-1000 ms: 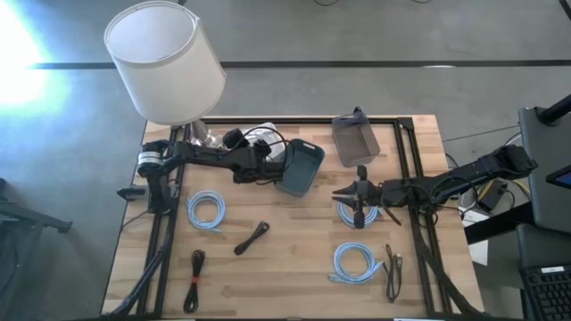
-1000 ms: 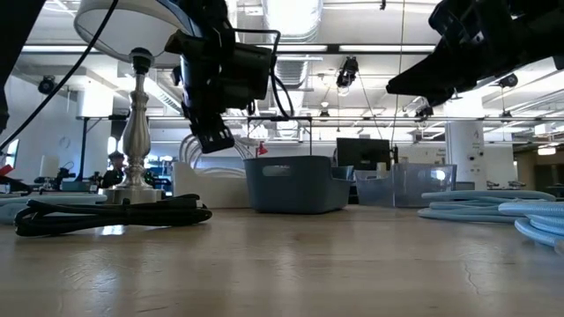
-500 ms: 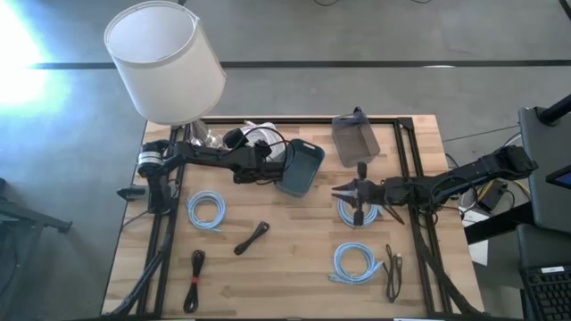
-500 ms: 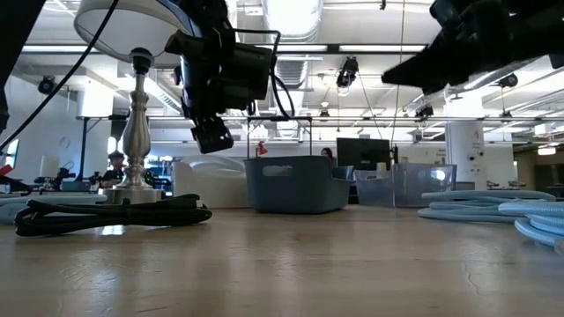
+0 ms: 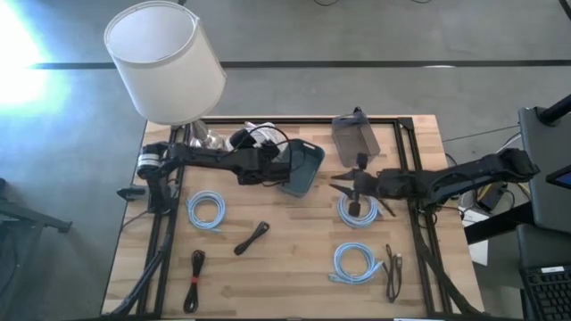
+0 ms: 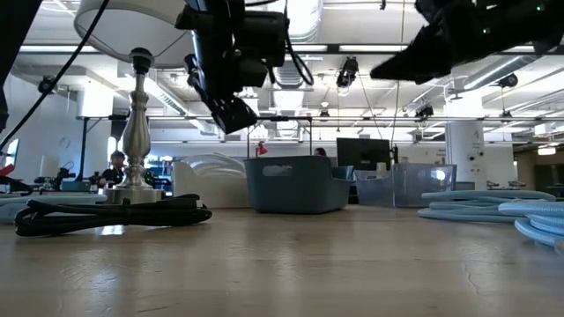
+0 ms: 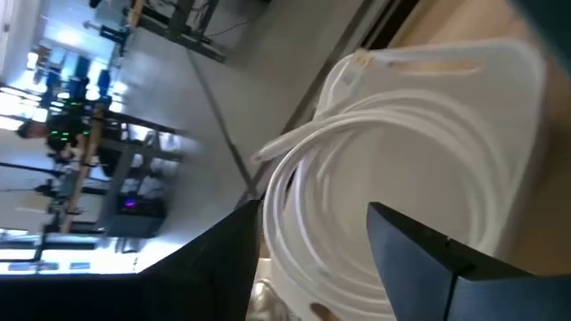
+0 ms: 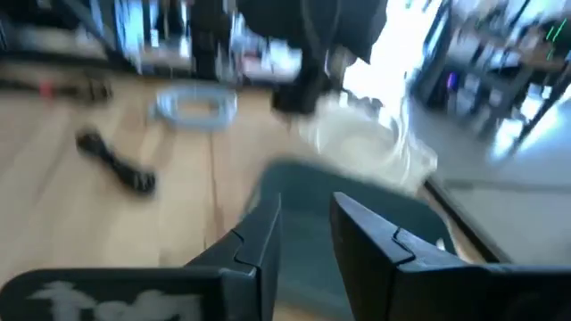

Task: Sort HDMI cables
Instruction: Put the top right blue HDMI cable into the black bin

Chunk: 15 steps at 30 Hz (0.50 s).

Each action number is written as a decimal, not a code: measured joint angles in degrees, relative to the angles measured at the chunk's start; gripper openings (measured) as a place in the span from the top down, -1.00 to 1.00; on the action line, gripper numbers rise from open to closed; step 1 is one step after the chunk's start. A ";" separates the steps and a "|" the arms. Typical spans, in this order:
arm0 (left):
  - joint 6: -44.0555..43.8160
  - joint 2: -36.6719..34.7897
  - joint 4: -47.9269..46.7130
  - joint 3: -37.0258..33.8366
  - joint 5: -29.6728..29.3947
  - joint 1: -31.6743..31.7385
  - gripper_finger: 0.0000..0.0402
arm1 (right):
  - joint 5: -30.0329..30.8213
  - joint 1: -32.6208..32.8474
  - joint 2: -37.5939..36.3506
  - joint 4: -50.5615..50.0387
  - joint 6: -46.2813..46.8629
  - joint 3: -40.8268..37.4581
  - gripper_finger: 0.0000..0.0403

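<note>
White HDMI coils [image 7: 401, 178] lie in a clear tray [image 5: 257, 136] at the far left, beside a dark blue bin [image 5: 303, 168]. My left gripper [image 5: 270, 166] hovers open between tray and bin, high above the table [image 6: 233, 113], nothing between its fingers. My right gripper [image 5: 350, 187] hangs open above a light-blue coil [image 5: 357, 212], clear of it, and faces the blue bin [image 8: 357, 214]. Two more light-blue coils [image 5: 207, 212] [image 5: 357, 264] and three black folded bundles [image 5: 252, 237] [image 5: 194, 267] [image 5: 394, 272] lie flat on the wood.
A lamp with a white shade [image 5: 165, 62] stands at the far left corner, its metal stem [image 6: 135, 132] close behind the left arm. A clear empty bin [image 5: 355, 138] sits at the far middle. Black rails [image 5: 410, 169] run along the table's sides.
The white coil that hung below my left gripper has dropped into the clear tray. That gripper has let go, risen and gone toward the table's right, toward the blue bin. My right gripper has drifted a little toward the table's left.
</note>
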 joint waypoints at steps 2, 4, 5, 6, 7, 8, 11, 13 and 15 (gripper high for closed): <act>-0.07 0.00 0.56 0.15 0.99 -0.42 -0.04 | 0.82 -0.17 0.01 -6.53 2.11 2.49 0.45; -0.11 0.00 0.92 0.15 2.15 -0.89 -0.04 | 2.50 -0.19 0.09 -11.95 4.61 4.62 0.39; -0.11 0.00 1.21 0.17 2.86 -1.17 -0.04 | 3.12 -0.22 0.11 -14.55 5.69 5.61 0.37; -0.11 0.00 1.28 0.17 3.35 -1.44 -0.04 | 3.23 -0.26 0.11 -17.00 6.70 6.67 0.35; 0.01 0.00 1.29 0.17 3.97 -1.73 -0.04 | 3.26 -0.24 0.11 -19.13 7.84 7.72 0.34; 0.13 0.00 1.33 0.17 4.64 -2.01 -0.04 | 3.27 -0.24 0.11 -21.02 9.22 8.64 0.33; 0.19 0.00 1.38 0.17 5.27 -3.10 -0.03 | 3.22 -0.19 0.11 -26.66 14.94 10.72 0.31; 0.00 0.00 1.57 0.17 5.27 -3.83 -0.02 | 3.08 -0.22 0.11 -29.48 18.86 11.59 0.31; -0.06 0.00 1.56 0.17 5.41 -4.67 -0.01 | 3.07 -0.24 0.11 -31.96 22.68 12.01 0.31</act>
